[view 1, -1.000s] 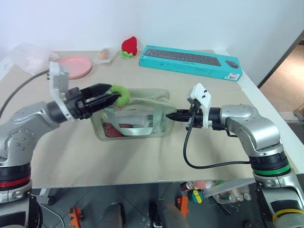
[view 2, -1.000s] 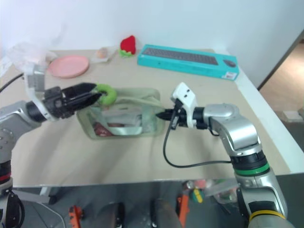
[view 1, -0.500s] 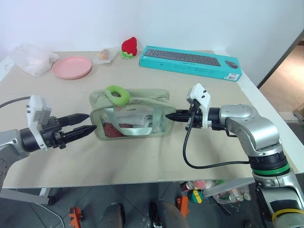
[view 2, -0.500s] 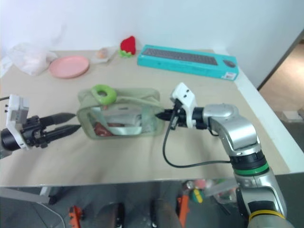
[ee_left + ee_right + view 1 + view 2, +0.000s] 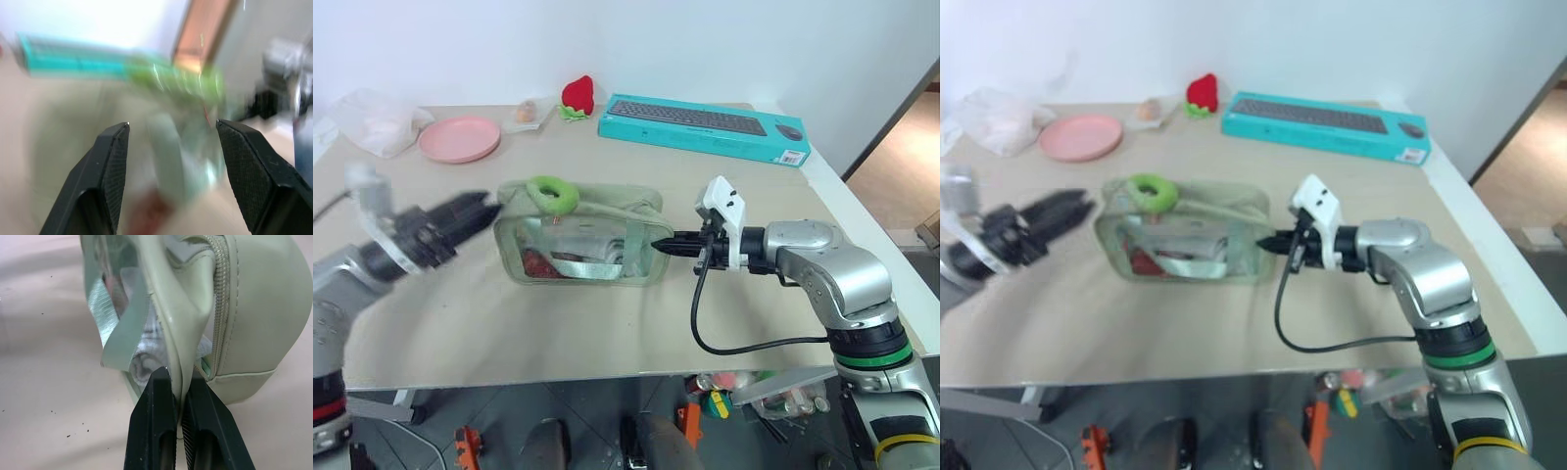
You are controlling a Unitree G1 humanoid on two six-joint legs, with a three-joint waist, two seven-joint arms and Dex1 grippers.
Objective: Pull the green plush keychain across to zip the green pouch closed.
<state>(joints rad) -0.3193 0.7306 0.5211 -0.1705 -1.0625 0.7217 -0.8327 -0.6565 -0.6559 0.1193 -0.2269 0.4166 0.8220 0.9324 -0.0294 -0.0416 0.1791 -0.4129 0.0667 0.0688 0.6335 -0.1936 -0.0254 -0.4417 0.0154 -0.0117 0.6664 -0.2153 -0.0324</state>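
Left tool spread, empty, just beside green pouch on desk. Green plush keychain resting at pouch's left end (zipper still open). Right tool pressed together, pinching pouch's right-end fabric.

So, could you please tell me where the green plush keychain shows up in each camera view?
Left eye: green plush keychain on the pouch's top, at its left end.
Right eye: same spot, left of centre.
Left wrist: a blurred bright green streak past the open left pincer; I can't be sure it's the keychain.
Right wrist: I can't pick it out.
Shared landmark: the green pouch, its right-end fabric clamped by the right pincer.
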